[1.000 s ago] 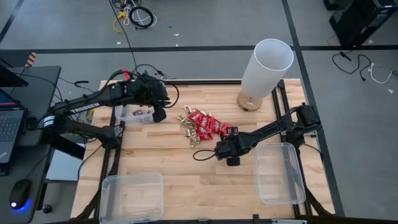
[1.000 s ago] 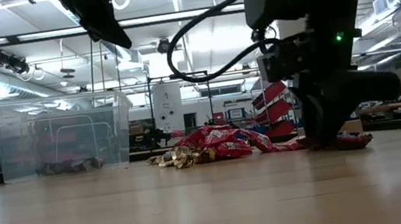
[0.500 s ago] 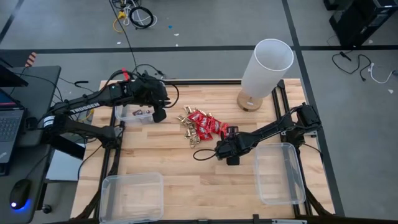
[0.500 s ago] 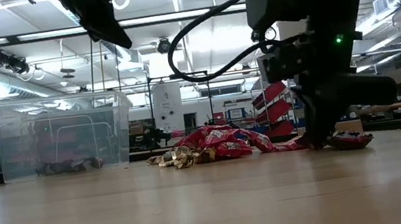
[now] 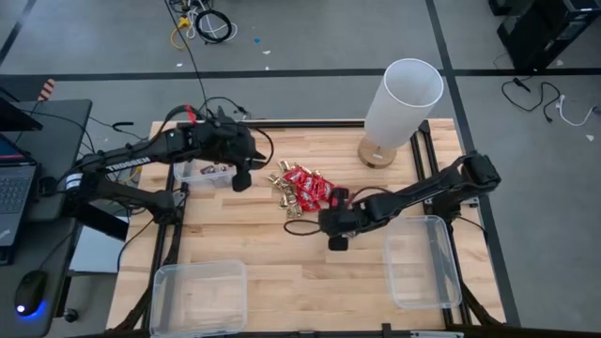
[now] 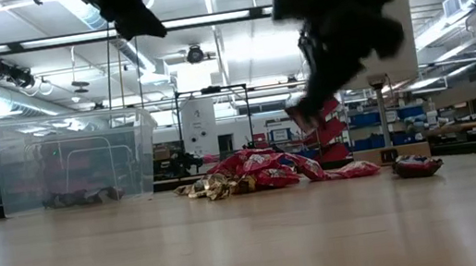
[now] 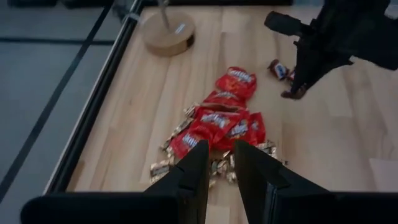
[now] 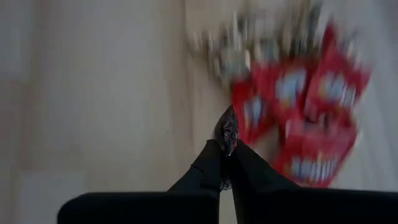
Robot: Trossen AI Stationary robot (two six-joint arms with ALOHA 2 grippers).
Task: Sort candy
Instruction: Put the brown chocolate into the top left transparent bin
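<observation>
The right hand (image 8: 227,144) pinched a dark mini bar (image 8: 226,129) above the desk (image 5: 254,244), beside the candy pile (image 5: 302,191); the left hand's (image 7: 219,163) state was unclear.

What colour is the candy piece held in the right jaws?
Dark purple-brown, a mini bar pinched between the right gripper fingertips; the right wrist view shows it best.

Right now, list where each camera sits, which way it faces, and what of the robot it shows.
High view: overhead, straight down; both arms, the left gripper by the far-left bin, the right gripper beside the candy pile.
Low view: table height, level across the table; arms enter from above, candy pile mid-table.
Left wrist view: looks past its fingers onto the pile.
Right wrist view: its fingers pinch a dark mini bar.
Shared: every view catches the red packets.
</observation>
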